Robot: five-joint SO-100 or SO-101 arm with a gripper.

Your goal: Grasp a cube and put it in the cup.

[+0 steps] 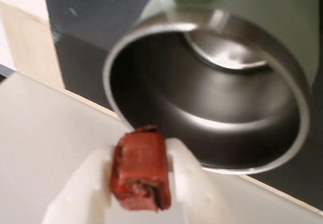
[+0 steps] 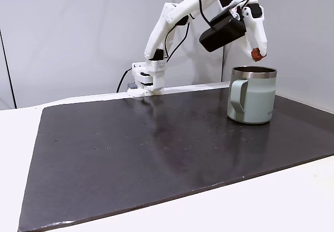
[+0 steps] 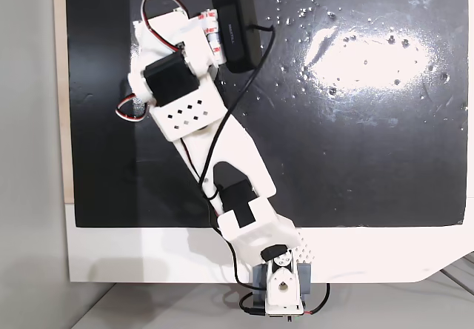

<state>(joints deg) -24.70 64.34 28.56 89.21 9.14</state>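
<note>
- In the wrist view my white two-finger pincer (image 1: 139, 183) is closed down to the width of the small red-orange cube with rounded, scuffed edges (image 1: 140, 169), one finger pressed against each side of it, so the grasp is done.
- Just beyond my fingertips, up and to the right in that view, the steel-lined mouth of the large pale sage-green insulated mug (image 1: 212, 90) gapes open, and I see nothing inside it but its shiny bottom.
- In a fixed view from the side, my pincer (image 2: 256, 53) hangs in the air with the cube at its tip, above the steel rim of the mug (image 2: 251, 94) and clear of it; the mug stands upright on the dark slate-black mat (image 2: 156, 148) below me.
- What I judge is left: bring the cube fully over the opening, perhaps lower a little, and spread my fingers so it drops in.
</note>
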